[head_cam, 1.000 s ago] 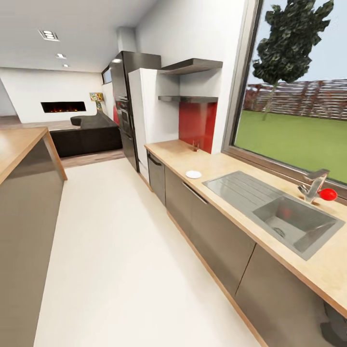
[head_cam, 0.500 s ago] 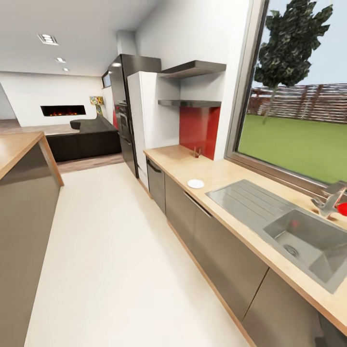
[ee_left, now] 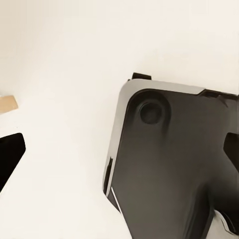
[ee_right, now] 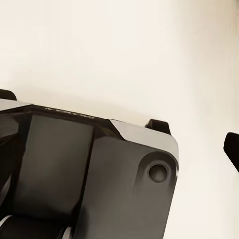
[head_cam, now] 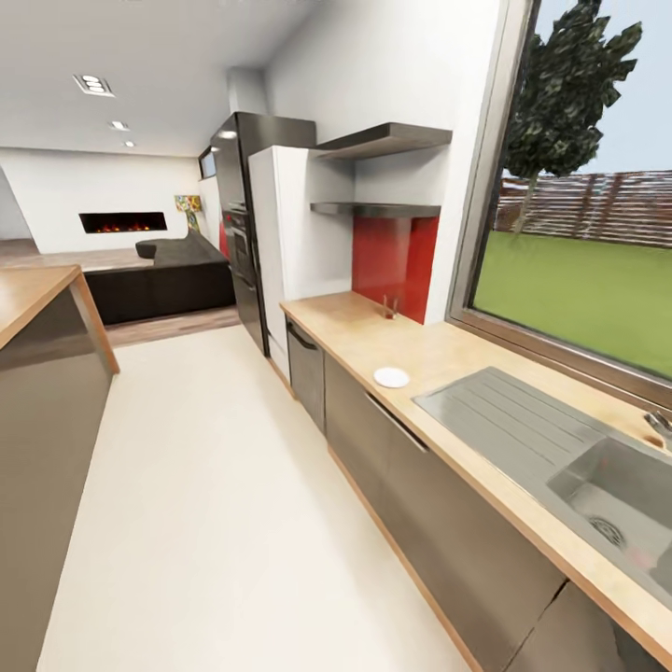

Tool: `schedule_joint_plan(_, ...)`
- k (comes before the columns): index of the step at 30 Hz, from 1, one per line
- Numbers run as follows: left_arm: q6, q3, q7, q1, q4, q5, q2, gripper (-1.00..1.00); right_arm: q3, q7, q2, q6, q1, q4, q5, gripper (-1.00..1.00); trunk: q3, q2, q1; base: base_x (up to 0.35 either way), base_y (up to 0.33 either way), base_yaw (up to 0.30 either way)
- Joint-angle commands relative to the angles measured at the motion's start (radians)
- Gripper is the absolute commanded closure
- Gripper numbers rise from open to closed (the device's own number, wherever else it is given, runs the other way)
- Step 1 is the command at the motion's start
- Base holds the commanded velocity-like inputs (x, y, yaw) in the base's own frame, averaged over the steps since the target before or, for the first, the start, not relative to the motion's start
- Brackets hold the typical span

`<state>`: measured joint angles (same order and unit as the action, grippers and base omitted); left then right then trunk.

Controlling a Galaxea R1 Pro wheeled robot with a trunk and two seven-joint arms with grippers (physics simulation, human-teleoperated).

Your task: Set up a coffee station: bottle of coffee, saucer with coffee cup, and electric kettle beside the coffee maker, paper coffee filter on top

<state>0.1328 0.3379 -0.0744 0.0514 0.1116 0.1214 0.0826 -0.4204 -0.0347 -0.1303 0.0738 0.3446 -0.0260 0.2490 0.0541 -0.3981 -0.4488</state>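
Along the right wall runs the long light wood-look worktop (head_cam: pixel 439 359) with grey cabinet fronts and an inset steel sink (head_cam: pixel 597 485). A small flat round white saucer (head_cam: pixel 391 377) lies on it near the front edge, just beside the sink's drainboard. Two flat dark grey wall shelves (head_cam: pixel 378 210) hang above the red backsplash; nothing on them is discernible. The wrist views look down on pale floor and the robot's dark base; whether either arm's jaws are spread or closed, I cannot tell. Passing close to the worktop, the base risks clipping the cabinet fronts.
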Motion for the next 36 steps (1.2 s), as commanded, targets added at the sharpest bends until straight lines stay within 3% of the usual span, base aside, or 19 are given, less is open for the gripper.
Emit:
schedule_joint_plan(1,0.004,0.009,-0.004,0.001,-0.001,0.011,0.000,-1.00,-0.009,-0.004,0.000,0.006,0.001,-0.001,0.009,-1.00,0.001,-0.002,-0.001,0.302,0.202,0.000)
schedule_joint_plan(13,0.005,0.009,-0.004,-0.001,-0.001,0.009,-0.001,-1.00,-0.009,-0.004,0.000,0.006,0.001,-0.002,0.009,-1.00,-0.018,-0.002,-0.001,0.288,0.225,-0.019)
schedule_joint_plan(36,0.005,0.009,-0.004,-0.002,-0.001,0.009,0.000,-1.00,-0.009,-0.004,-0.002,0.006,0.001,-0.005,0.010,-1.00,-0.046,-0.002,-0.001,0.269,0.245,-0.214)
